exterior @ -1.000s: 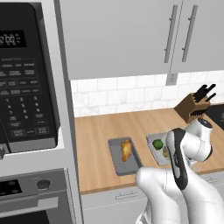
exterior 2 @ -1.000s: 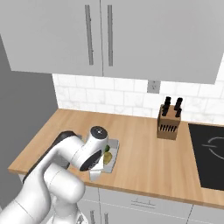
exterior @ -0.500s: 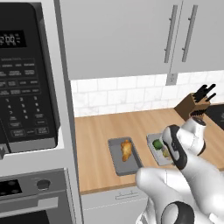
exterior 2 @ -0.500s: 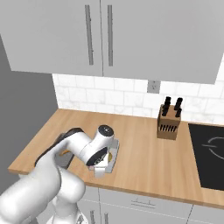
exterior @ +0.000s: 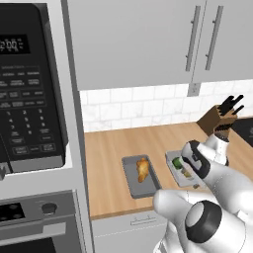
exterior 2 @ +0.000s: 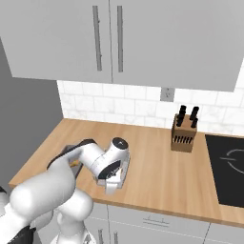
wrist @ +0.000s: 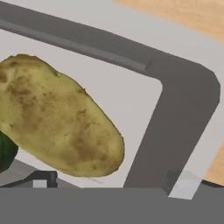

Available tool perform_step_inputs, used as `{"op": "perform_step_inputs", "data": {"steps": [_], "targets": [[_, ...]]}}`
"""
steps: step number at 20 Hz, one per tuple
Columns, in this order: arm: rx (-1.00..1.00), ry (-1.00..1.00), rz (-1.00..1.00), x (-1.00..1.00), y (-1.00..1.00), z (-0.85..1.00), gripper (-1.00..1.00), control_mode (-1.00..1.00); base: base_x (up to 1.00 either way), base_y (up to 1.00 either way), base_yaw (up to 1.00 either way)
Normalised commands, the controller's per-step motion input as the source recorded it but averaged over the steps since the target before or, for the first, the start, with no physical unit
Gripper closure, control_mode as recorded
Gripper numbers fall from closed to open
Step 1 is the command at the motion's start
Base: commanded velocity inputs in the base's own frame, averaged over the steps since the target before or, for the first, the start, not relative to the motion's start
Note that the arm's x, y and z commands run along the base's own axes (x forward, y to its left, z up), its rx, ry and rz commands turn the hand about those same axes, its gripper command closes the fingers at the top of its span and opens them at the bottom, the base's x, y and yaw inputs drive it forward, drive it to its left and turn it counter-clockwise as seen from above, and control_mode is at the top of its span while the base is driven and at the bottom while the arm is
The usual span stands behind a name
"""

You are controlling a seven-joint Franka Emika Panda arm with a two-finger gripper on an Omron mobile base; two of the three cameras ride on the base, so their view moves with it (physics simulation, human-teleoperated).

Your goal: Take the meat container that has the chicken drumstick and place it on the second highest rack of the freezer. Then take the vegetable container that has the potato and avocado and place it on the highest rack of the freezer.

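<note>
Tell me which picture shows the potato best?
The hand view: the potato looks big and close there, lying in its grey tray, brown speckles clear. The left base view gives just a small yellowish bit beside the arm. The right base view doesn't let me make it out.

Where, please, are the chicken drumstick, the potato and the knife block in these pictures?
chicken drumstick (exterior: pixel 143 169): left base view, middle of the meat.
potato (wrist: pixel 57 116): hand view, centre of its skin.
knife block (exterior 2: pixel 184 135): right base view, wooden front face.

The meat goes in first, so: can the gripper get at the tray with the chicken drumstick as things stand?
Probably yes. The drumstick tray lies uncovered on the counter with nothing over it. The open gripper hangs over the neighbouring vegetable tray, close above the potato, so it would need a short sideways shift.
</note>
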Motion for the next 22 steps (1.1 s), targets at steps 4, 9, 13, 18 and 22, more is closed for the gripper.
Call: {"op": "perform_step_inputs", "data": {"steps": [4,9,13,18,22], "targets": [[-0.08,0.0,-0.04,0.25,0.51,-0.46,1.0,-1.0,0.0,0.0,0.0],[-0.46,-0.32,0.01,-0.29,0.79,-0.32,1.0,-1.0,0.0,0.0,0.0],[-0.43,-0.41,0.1,-0.56,0.72,-0.06,1.0,-1.0,0.0,0.0,0.0],[-0.09,-0.28,0.23,-0.79,0.29,0.0,1.0,-1.0,0.0,0.0,0.0],[0.05,-0.19,0.28,-0.94,0.03,0.0,1.0,-1.0,0.0,0.0,0.0]]}}
